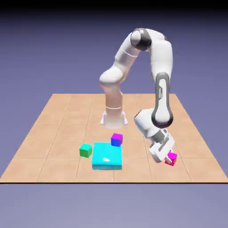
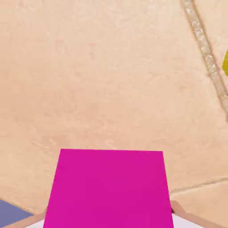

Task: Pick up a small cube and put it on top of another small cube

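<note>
1. The gripper [image 1: 167,156] sits low over the tiled table [image 1: 58,129] at the exterior view's right, with the magenta small cube [image 1: 171,159] lodged at its tip; the cube appears to rest on or just above the tiles, and which of the two cannot be settled from these views.

2. In the hand view the small cube [image 2: 109,189] fills the lower middle and covers both fingertips, which is how a thing sitting between the fingers should look. The jaws therefore seem clenched on the cube, though the contact itself is hidden.

3. The arm folds steeply down from its high elbow so the hand meets the cube from above, slightly tilted; that approach probably keeps the fingers on opposite side faces and leaves the cube's underside free for setting down.

4. The yellow cube [image 2: 225,63] shows only as a sliver at the hand view's right edge, beyond a grout line; in the exterior view it is not visible, presumably hidden behind the hand or arm. It seems to lie near, so the carry should be short.

5. The flat cyan block [image 1: 107,156], the green cube [image 1: 86,150] and the cube with a magenta top and blue sides [image 1: 116,139] stand together well apart toward the exterior view's left, out of the likely path.
</note>
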{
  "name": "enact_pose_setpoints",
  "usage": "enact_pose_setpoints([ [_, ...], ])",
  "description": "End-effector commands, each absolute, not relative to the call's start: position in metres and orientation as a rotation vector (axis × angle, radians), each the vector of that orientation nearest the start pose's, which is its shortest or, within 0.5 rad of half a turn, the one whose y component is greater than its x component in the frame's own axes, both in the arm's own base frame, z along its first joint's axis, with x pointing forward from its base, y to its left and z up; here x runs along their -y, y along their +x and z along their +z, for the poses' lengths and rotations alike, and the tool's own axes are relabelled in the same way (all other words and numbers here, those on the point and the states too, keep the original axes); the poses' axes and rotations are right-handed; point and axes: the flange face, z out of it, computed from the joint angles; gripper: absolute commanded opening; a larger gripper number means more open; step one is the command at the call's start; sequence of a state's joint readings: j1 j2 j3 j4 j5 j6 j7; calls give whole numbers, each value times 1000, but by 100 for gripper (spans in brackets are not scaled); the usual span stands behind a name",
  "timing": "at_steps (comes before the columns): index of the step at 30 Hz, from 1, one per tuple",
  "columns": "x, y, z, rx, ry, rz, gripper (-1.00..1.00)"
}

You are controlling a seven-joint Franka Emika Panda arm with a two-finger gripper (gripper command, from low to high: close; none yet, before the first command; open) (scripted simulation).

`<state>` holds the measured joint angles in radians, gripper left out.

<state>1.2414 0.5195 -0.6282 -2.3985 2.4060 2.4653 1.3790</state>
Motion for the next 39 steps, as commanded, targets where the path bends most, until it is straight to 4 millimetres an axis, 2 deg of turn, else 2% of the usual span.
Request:
enact_pose_setpoints([
  [1,-227,386,126,-2494,-292,824,-100],
  [5,-224,382,142,-2486,-280,846,-100],
  [7,-210,390,136,-2500,-228,823,-100],
  [14,-184,365,127,-2558,-132,851,-100],
  [21,-167,343,136,-2574,-88,878,-100],
  [27,-169,304,170,-2537,-235,908,-100],
  [31,-164,279,194,-2491,-371,878,-100],
  [32,-163,278,194,-2489,-377,876,-100],
  [33,-163,278,194,-2489,-377,876,-100],
  [39,-191,292,150,-2490,-378,879,-100],
])
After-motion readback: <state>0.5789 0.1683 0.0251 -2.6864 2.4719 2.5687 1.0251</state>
